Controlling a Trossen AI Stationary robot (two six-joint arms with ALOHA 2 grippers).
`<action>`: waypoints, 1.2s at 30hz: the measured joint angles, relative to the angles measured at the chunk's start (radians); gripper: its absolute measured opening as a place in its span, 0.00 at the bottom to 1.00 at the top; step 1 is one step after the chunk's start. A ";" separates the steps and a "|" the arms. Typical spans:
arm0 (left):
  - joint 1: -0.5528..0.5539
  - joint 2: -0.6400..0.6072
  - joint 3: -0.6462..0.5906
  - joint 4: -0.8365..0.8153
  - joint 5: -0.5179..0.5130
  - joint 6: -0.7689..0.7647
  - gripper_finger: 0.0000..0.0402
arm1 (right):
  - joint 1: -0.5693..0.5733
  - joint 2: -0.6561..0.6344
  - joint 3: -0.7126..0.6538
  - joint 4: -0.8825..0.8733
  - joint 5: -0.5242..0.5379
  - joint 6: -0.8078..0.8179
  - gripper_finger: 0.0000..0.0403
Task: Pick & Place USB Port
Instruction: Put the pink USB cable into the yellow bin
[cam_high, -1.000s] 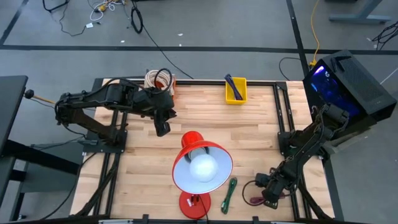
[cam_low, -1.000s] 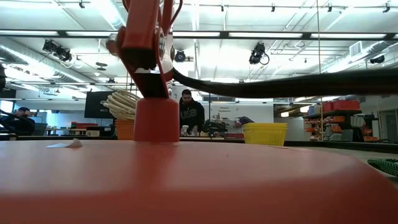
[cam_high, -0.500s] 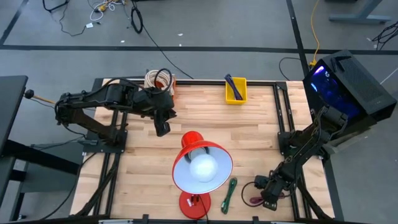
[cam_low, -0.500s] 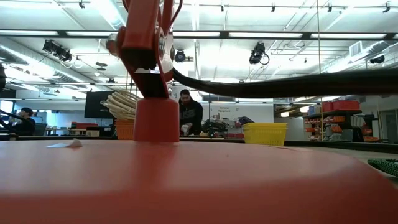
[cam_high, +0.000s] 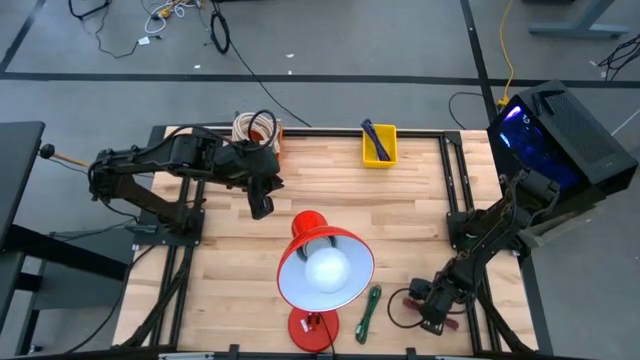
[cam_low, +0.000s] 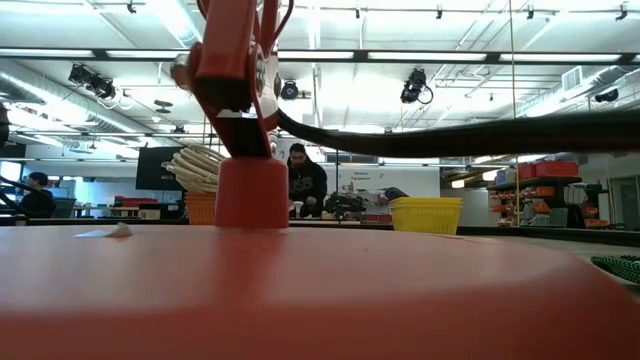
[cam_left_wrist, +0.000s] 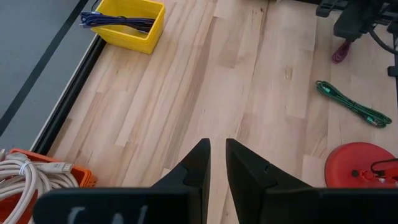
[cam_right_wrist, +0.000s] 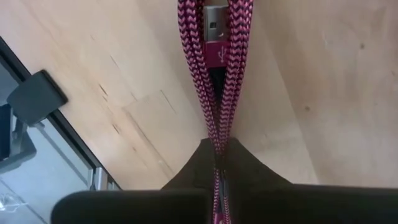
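Left arm unmoved, right arm slightly lowered; right gripper (cam_right_wrist: 217, 146), released before, now clenched on magenta USB cable (cam_right_wrist: 214, 74).

lamps: 1 (cam_high: 323, 270); yellow bins: 1 (cam_high: 379, 146); orange bins: 1 (cam_left_wrist: 84, 178); green cables: 1 (cam_high: 369, 312); magenta cables: 1 (cam_right_wrist: 214, 93)

Seen from directly overhead, the high view takes in the whole wooden tabletop (cam_high: 420, 200), both arms and the floor around it. The low view sits at table height against the red lamp base (cam_low: 300, 300), which fills its foreground, and faces level across to the far edge and the room behind. The left wrist view looks down along the tabletop toward the yellow bin (cam_left_wrist: 127, 23) at the far edge, which the overhead and low views share. The right wrist view hangs very near the wood, filled by a magenta braided cable (cam_right_wrist: 214, 81).
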 joint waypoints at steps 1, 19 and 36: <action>0.000 0.000 0.000 0.000 0.000 0.000 0.13 | -0.002 -0.005 0.000 0.004 -0.004 0.002 0.02; 0.000 0.000 0.000 0.076 -0.021 0.031 0.13 | -0.405 -0.375 0.250 -0.636 0.506 -0.265 0.00; 0.000 0.000 0.000 0.171 -0.041 0.031 0.13 | -1.350 -0.372 0.400 -0.280 0.476 -1.194 0.00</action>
